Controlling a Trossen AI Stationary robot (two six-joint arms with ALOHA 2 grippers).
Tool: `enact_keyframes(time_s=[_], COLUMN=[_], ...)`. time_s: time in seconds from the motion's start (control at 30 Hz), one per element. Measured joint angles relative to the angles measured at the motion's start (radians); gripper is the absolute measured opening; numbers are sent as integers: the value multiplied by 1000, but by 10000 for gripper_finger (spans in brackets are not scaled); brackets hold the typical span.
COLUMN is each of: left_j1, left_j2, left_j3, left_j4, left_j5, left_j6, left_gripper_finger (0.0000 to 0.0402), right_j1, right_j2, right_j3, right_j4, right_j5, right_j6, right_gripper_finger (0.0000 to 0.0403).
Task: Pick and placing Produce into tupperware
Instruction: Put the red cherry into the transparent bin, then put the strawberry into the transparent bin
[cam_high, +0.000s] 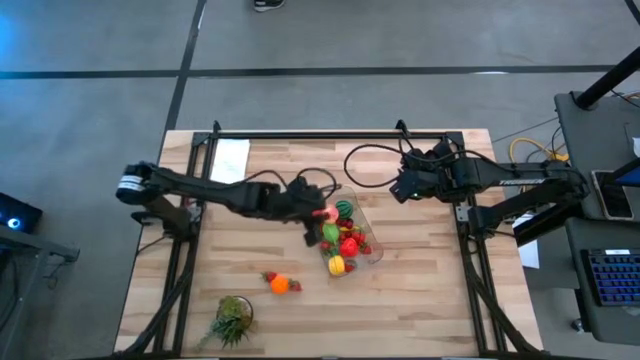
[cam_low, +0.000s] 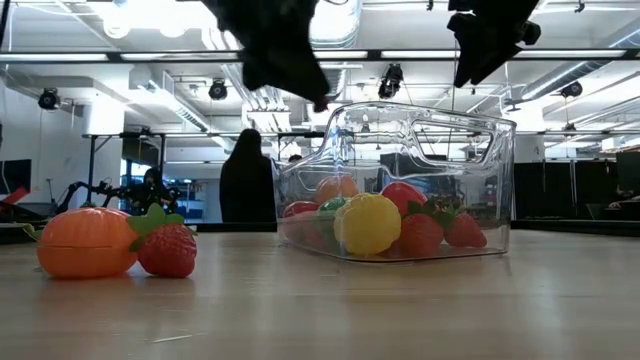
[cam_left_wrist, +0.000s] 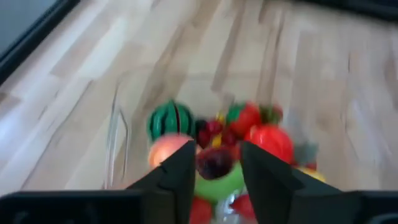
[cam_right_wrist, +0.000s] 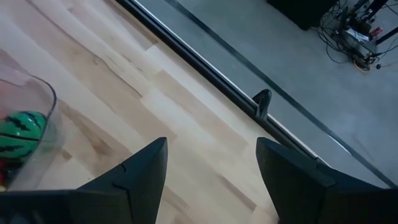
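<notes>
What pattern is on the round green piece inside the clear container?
Dark stripes on green, like a watermelon; the left wrist view shows it best, inside the tupperware.

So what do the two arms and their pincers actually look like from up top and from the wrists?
Both arms are dark, near-black jointed links. The left arm has a pale grey band near its base and a loose black cable at the wrist. The right arm trails a long looping black cable over the table. Each pincer, left and right, has two flat, dark, angular fingers.

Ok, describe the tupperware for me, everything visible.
The tupperware is a clear plastic rectangular container with rounded corners, lidless, sitting upright on the wooden table near its middle. Its thin walls show the toy produce piled inside: red, yellow, green and orange pieces. The left gripper hangs over its rim.
</notes>
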Motion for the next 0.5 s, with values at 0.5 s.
enact_keyframes(time_s=[0.5], left_j1=[4], left_j2=[-36], left_j3=[1], left_j4=[-106], left_j5=[111], left_j6=[-67], left_gripper_finger=[202], right_j1=[0], right_j2=[0], right_j3=[0], right_j4=[-32], right_j5=[1], right_j6=[0], right_gripper_finger=[237])
